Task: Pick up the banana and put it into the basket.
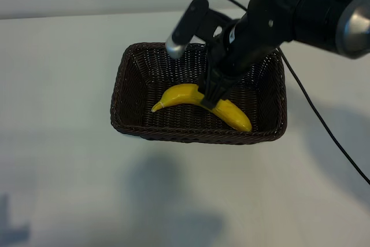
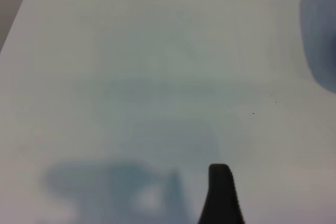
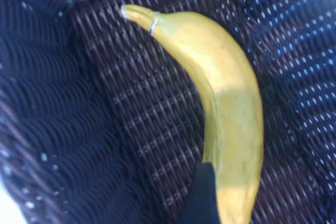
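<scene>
The yellow banana lies on the floor of the dark brown wicker basket, its stem end toward the basket's left. My right gripper reaches down into the basket from the right and stands open above the banana's middle. In the right wrist view the banana rests on the weave, and one dark finger appears right beside its edge. The other finger is hidden. My left gripper is out of the exterior view. Its wrist view shows one dark finger over bare table, with nothing held.
The basket sits at the middle back of a pale table. A black cable trails from the right arm across the table to the right. Shadows fall on the table in front of the basket.
</scene>
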